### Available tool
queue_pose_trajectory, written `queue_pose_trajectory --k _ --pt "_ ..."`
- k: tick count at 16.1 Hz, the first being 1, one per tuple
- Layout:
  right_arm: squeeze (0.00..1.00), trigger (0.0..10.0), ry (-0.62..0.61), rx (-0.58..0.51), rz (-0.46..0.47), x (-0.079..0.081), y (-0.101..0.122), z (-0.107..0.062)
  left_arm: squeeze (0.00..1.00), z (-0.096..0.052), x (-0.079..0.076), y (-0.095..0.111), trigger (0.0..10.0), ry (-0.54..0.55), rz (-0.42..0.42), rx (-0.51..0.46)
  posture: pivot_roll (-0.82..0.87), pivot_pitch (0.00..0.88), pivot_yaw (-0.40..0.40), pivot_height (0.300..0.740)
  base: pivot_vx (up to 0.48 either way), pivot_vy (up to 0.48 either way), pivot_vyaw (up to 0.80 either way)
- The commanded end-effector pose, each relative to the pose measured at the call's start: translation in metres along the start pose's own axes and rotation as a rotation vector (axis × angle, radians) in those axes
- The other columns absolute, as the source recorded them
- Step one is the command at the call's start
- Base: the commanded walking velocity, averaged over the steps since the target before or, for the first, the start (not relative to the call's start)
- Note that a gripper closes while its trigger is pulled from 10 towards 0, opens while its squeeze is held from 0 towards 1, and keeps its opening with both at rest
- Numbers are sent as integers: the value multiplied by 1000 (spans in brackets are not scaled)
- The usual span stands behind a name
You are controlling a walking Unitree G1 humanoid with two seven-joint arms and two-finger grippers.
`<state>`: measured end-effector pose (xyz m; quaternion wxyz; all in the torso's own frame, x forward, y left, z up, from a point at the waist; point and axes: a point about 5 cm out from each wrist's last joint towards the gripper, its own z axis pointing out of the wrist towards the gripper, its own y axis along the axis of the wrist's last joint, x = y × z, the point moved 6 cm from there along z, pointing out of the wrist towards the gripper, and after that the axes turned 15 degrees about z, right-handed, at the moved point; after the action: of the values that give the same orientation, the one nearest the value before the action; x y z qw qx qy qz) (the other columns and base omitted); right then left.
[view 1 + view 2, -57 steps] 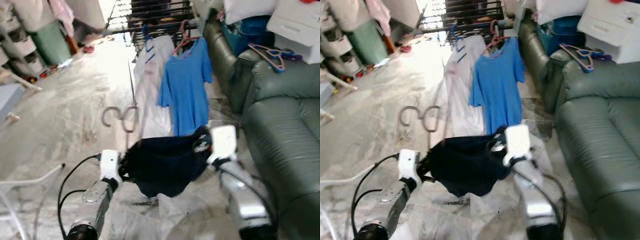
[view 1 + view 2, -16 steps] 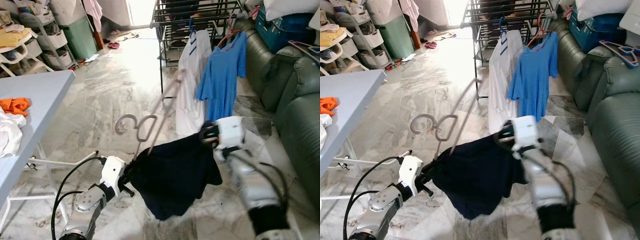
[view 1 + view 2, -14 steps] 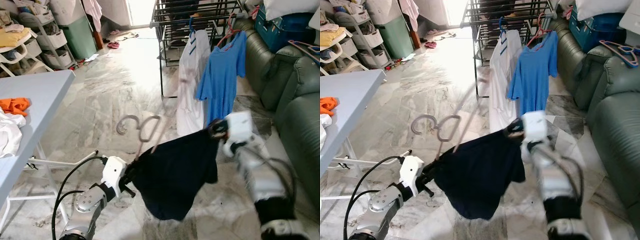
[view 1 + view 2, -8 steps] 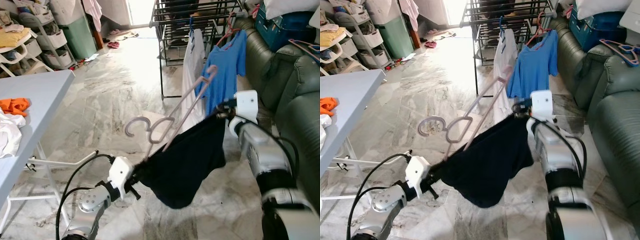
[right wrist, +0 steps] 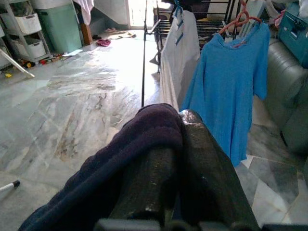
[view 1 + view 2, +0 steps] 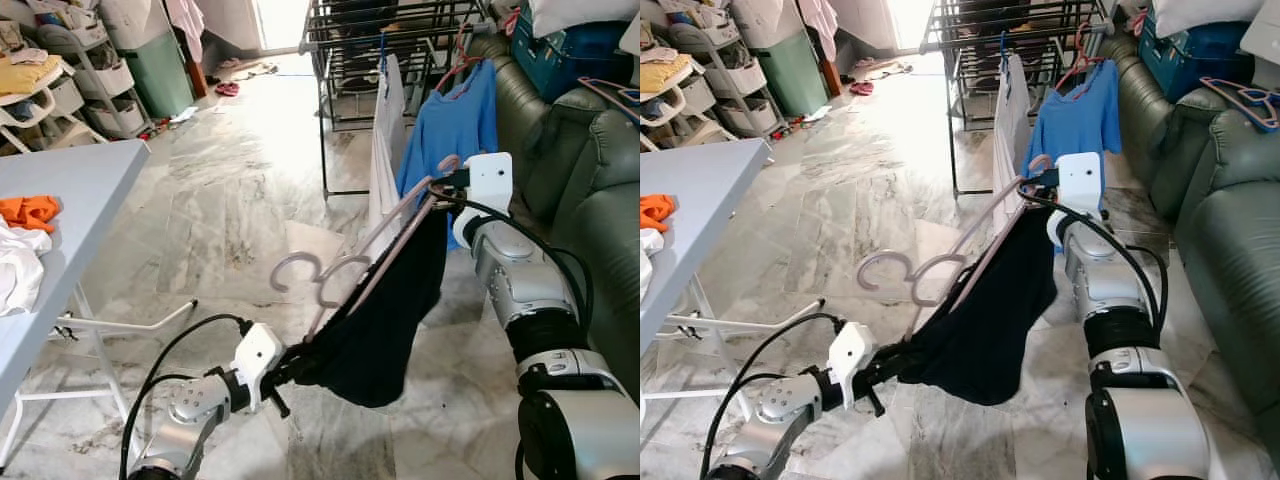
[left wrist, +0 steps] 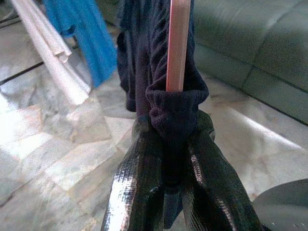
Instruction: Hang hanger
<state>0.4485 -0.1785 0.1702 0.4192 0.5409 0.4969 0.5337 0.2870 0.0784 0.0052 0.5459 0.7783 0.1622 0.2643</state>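
Marble-tiled floor (image 6: 220,190) extends to a black metal drying rack (image 6: 350,40) bearing a blue T-shirt (image 6: 450,110). Between the arms, a pink plastic hanger (image 6: 345,265) carrying a dark navy garment (image 6: 390,310) slants above the floor: left gripper (image 7: 166,163) clamps its lower end, right gripper (image 5: 175,144) its upper end, near the rack.

We note the pink hanger (image 6: 375,245) tilted – low end left, high end right – carrying a dark navy garment (image 6: 385,310) in mid-air

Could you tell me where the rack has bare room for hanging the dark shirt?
The drying rack's front rail looks free left of the white garment. Rightwards it is crowded: white garment, then blue shirt against the green sofa. Both hands, left and right, grip the dark shirt.
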Motion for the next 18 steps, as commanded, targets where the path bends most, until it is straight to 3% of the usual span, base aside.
queue_pose_trajectory --k 1,2,5,9,13,18 --pt "0 10000 7 -160 -24 2 48 1 0 -19 2 -35 10000 65 -107 128 -213 0 131 740 0 0 0" --pt "0 10000 4 -158 -25 0 46 0 0 -17 7 -35 10000 97 -149 125 -214 0 132 740 0 0 0" --pt "0 10000 -1 -154 -29 -3 45 -1 0 -17 12 -34 10000 118 -168 119 -217 0 133 740 0 0 0" --pt "0 10000 -19 -162 -29 -9 49 0 0 -18 -1 -22 10000 23 -186 50 -220 0 135 740 0 0 0" --pt "0 10000 -24 -182 -13 -12 61 1 0 -20 -14 -29 10000 -69 -149 89 -224 0 137 740 0 0 0" --pt "0 10000 85 -236 -47 25 86 0 0 -25 -27 -46 10000 -136 -158 186 -228 0 140 740 0 0 0"
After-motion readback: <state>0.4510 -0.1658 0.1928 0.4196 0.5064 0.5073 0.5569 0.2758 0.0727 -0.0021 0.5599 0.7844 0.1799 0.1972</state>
